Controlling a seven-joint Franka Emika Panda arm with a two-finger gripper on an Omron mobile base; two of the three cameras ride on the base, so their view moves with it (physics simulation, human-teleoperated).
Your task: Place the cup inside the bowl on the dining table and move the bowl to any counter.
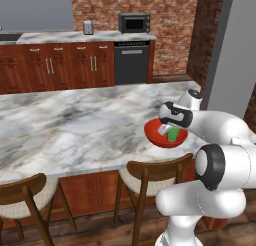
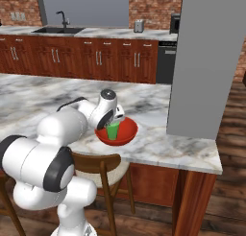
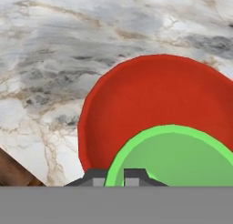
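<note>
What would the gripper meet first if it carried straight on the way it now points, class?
Probably the red bowl. The gripper, shut on the green cup's rim, points down into it, so the cup's base likely touches the bowl's inside first; depth is unclear.

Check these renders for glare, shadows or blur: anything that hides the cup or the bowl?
Left base view: even flat light, no glare; the arm covers part of the bowl, and the cup shows green inside it. Right base view: sharp, the cup stands clear in the bowl. Hand view: soft, close-up, cup cropped at the bottom, bowl evenly lit.
</note>
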